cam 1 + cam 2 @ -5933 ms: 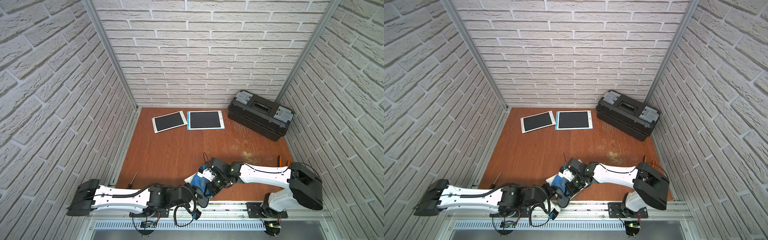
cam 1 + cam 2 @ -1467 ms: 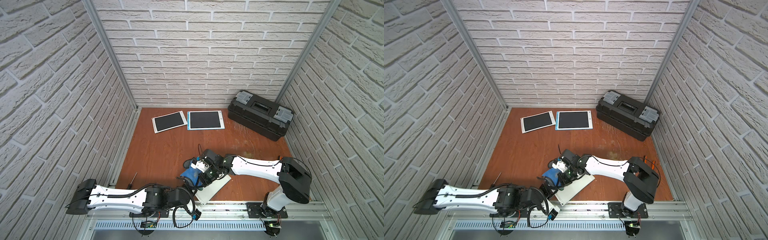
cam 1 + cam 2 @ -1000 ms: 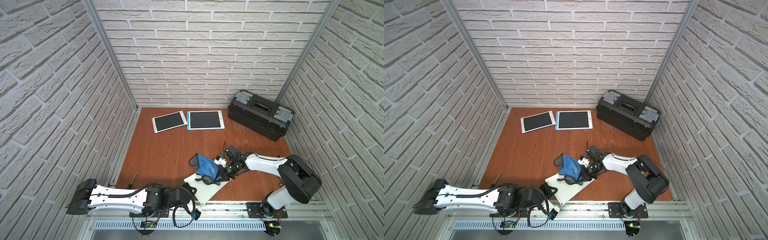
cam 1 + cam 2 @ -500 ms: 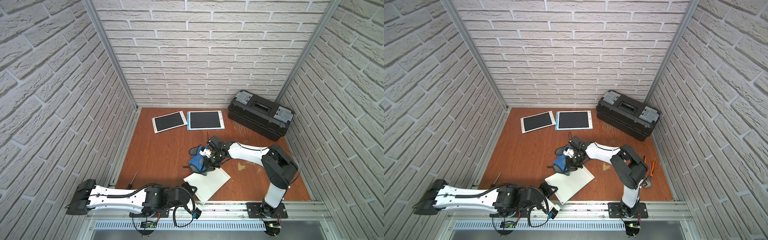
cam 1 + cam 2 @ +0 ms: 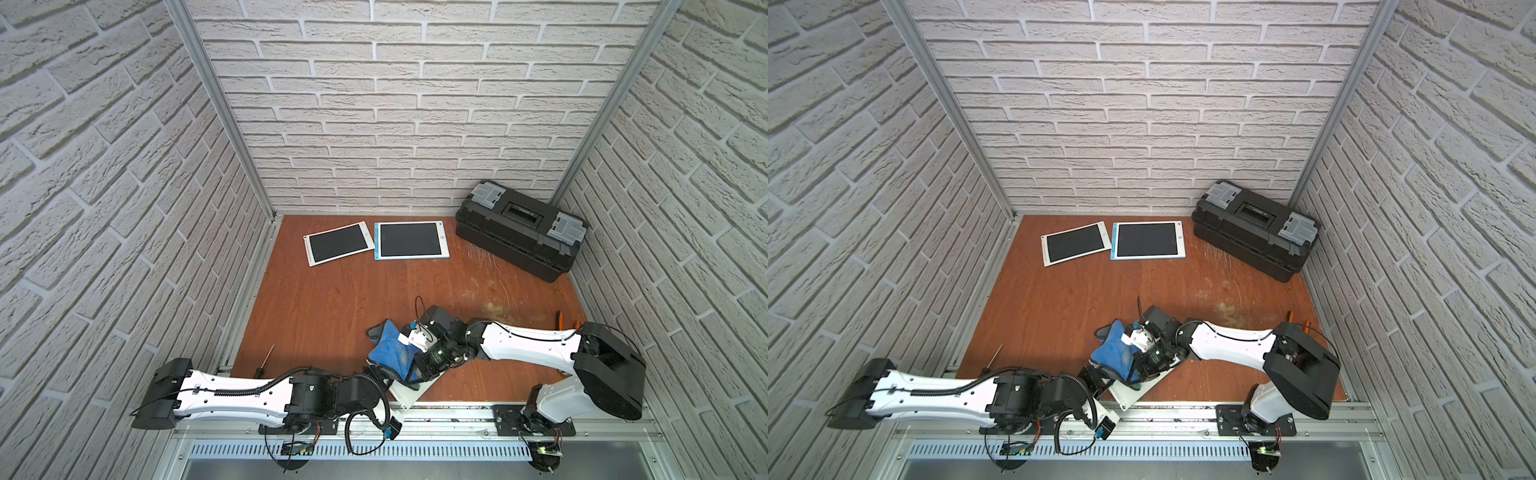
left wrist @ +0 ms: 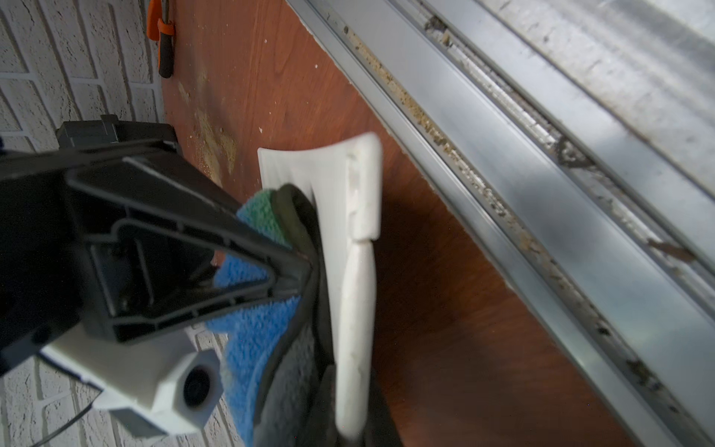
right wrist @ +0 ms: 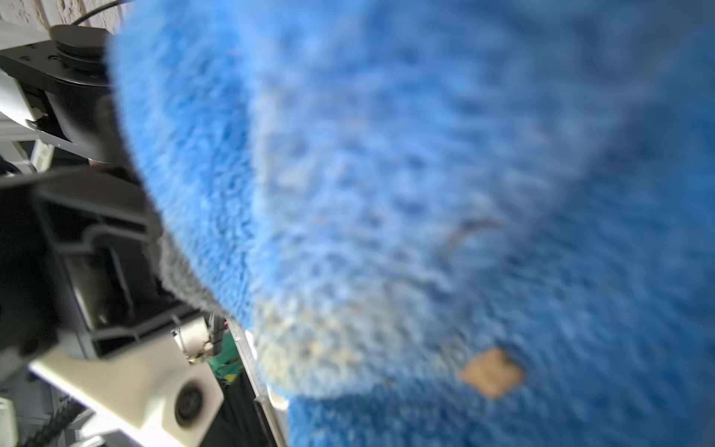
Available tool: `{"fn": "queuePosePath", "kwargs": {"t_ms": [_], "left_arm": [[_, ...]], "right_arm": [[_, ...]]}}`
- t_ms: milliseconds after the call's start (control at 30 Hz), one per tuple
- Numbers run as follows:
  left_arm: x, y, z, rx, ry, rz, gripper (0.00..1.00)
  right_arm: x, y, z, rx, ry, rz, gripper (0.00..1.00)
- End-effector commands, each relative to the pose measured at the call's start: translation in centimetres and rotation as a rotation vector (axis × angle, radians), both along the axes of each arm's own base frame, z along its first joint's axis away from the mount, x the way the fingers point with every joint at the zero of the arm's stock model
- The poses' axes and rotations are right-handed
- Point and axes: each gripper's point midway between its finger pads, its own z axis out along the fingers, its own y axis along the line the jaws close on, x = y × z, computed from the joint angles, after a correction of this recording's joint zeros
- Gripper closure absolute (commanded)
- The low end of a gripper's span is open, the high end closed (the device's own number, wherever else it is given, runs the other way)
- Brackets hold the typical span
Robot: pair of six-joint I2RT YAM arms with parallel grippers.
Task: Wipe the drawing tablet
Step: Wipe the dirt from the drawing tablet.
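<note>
Drawing tablet (image 5: 409, 395), a white plastic slab just beside the metal rail (image 5: 457, 413), is mostly hidden under a fuzzy blue cloth (image 5: 388, 353). The left gripper (image 5: 382, 375) pinches its corner. The right gripper (image 5: 417, 370) is pressed together on the cloth, its tips buried. The right wrist view is blurred blue pile.

No legible txt, labels or nos. on anything in view.
</note>
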Motion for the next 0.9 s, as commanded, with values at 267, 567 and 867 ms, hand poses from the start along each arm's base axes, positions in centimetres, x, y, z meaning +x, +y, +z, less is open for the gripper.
{"fn": "queuePosePath", "kwargs": {"t_ms": [267,567,867], "left_arm": [[0.8,-0.8,1.7,-0.067,-0.033,0.024,1.00],[0.8,-0.7,1.6,-0.066,-0.030,0.029,1.00],[0.9,-0.7,1.6,-0.062,-0.030,0.031,1.00]], "right_arm": [[8.0,-6.0,-3.3,-0.180,0.113,-0.242,0.97],[9.6,2.5,0.0,-0.121,0.047,-0.076,0.97],[-0.6,5.5,-0.1,-0.128,0.005,0.192,0.97]]}}
